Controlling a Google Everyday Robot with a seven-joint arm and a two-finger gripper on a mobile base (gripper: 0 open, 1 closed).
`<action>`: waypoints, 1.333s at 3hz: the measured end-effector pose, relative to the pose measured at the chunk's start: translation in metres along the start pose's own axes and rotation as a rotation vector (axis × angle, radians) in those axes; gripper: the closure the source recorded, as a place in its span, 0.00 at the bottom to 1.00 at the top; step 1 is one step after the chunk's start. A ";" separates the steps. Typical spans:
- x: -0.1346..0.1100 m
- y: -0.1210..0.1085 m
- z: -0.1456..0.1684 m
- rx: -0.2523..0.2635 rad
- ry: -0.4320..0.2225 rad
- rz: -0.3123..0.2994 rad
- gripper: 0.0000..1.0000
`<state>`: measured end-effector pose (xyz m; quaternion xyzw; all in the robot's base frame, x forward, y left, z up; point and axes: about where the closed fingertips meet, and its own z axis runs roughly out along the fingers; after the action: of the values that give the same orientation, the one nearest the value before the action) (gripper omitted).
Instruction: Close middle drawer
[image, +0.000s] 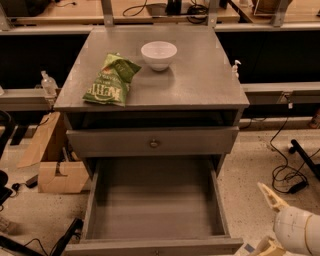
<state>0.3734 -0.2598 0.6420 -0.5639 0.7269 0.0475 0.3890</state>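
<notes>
The middle drawer (155, 200) is pulled far out of the grey cabinet (200, 75). It is a deep, plain, empty box, and its low front panel (200, 247) sits at the bottom edge of the view. Above it is the taller grey drawer front with a brassy knob (154, 143), which stands only slightly out. My gripper (261, 219) is at the lower right, beside the open drawer's right front corner and over the floor. Its two pale fingers (267, 196) are spread apart and hold nothing.
A green chip bag (111, 80) and a white bowl (159, 54) lie on the cabinet top. A cardboard box (52, 160) stands on the floor to the left. Black cables (287, 175) lie on the floor to the right. A long bench runs behind.
</notes>
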 end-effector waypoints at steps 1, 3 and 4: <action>0.041 0.060 0.038 -0.032 -0.030 0.054 0.03; 0.094 0.134 0.099 -0.114 -0.054 0.147 0.57; 0.107 0.143 0.117 -0.146 -0.051 0.169 0.80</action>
<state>0.3041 -0.2324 0.4420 -0.5260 0.7564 0.1475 0.3598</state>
